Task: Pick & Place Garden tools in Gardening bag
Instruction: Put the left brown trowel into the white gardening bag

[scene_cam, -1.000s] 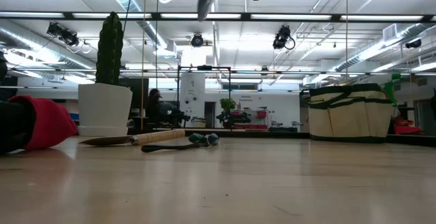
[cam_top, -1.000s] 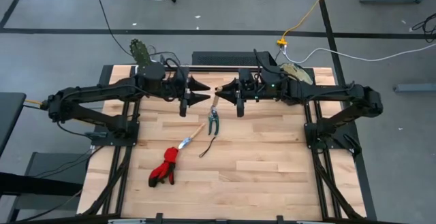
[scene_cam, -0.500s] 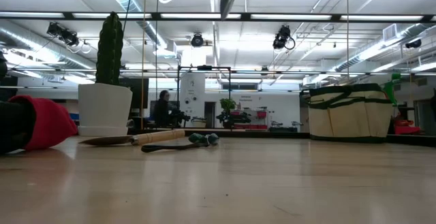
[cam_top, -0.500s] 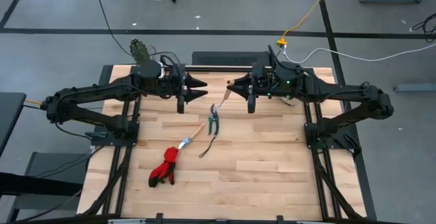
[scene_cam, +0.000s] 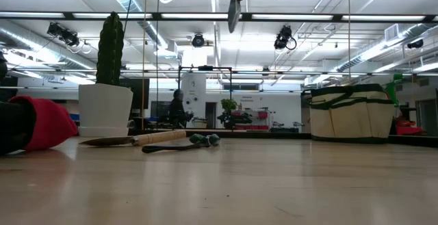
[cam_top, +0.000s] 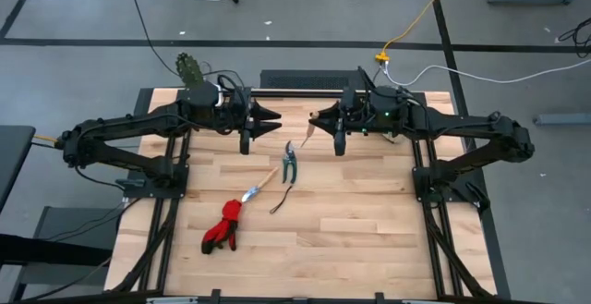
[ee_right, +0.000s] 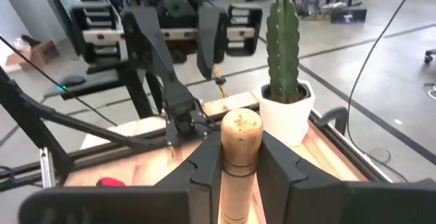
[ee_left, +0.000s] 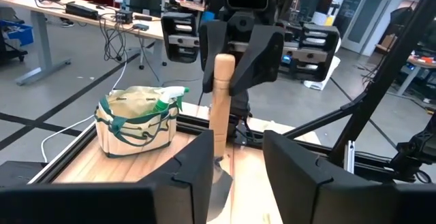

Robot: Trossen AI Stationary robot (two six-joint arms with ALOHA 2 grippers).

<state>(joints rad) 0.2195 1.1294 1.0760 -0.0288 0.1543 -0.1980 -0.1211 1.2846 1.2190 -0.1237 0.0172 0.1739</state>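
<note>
My right gripper (cam_top: pixel 316 119) is shut on a wooden-handled trowel (ee_left: pixel 222 108), high over the far middle of the table. My left gripper (cam_top: pixel 275 117) stands open and level, facing it a little apart; its fingers (ee_left: pixel 197 176) touch nothing. Below lie pruning shears (cam_top: pixel 290 163), a second wooden-handled tool (cam_top: pixel 261 186), a thin dark cord (cam_top: pixel 280 200) and red gloves (cam_top: pixel 222 225). The beige, green-trimmed gardening bag (ee_left: pixel 136 118) stands upright at the far right with a green sprayer (ee_left: pixel 167 98) in it. In the high view my right arm mostly hides the bag. My right gripper pinches the trowel's wooden handle (ee_right: pixel 240 166) between its two fingers, just below the rounded free end (ee_right: pixel 240 123). The fingers come about level from the table's right and lie across the handle. The trowel hangs roughly upright, metal blade (scene_cam: pixel 234 11) down, clear of the table.
A white pot with a green cactus (cam_top: pixel 189 68) stands at the far left corner. The near right quarter of the wooden tabletop (cam_top: pixel 351 239) is bare. Black frame rails (cam_top: pixel 420 184) run along both sides.
My right gripper has drawn back toward the table's right edge, away from my left gripper, and has tipped somewhat. The trowel has gone with it, still hanging blade down and clear of the table.
</note>
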